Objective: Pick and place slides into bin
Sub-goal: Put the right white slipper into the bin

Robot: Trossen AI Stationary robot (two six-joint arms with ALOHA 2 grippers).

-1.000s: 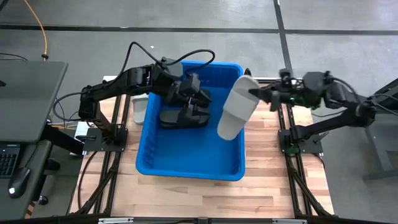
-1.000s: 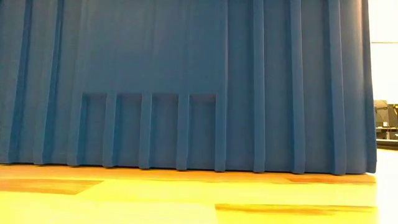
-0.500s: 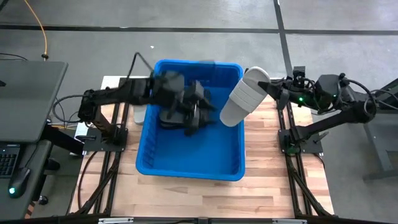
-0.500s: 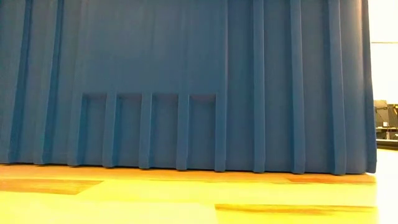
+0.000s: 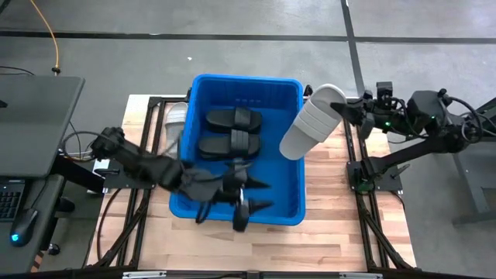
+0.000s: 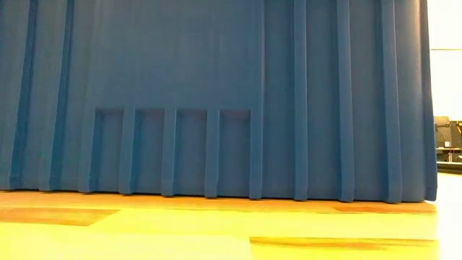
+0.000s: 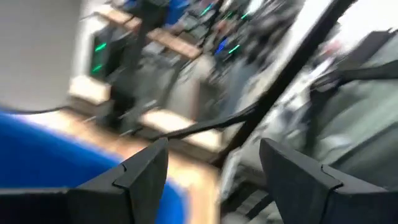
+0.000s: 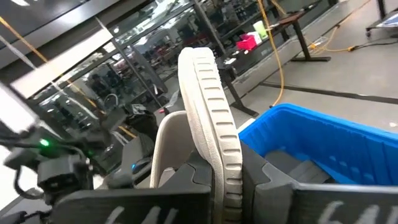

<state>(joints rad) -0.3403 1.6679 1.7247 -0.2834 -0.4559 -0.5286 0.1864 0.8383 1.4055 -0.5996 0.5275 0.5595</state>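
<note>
My right pincer (image 5: 341, 116) pinches a pale slide (image 5: 310, 124) at the bin's (image 5: 236, 211) right rim. The high view shows two black slides (image 5: 231, 132) inside; the low view shows only blue wall. My left pincer (image 5: 249, 200), lower centre, is spread.

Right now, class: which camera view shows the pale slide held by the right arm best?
The high view: the whole pale slide hangs from the right pincer at the bin's right rim. The right wrist view shows it only edge-on, close up. The low and left wrist views miss it.
</note>
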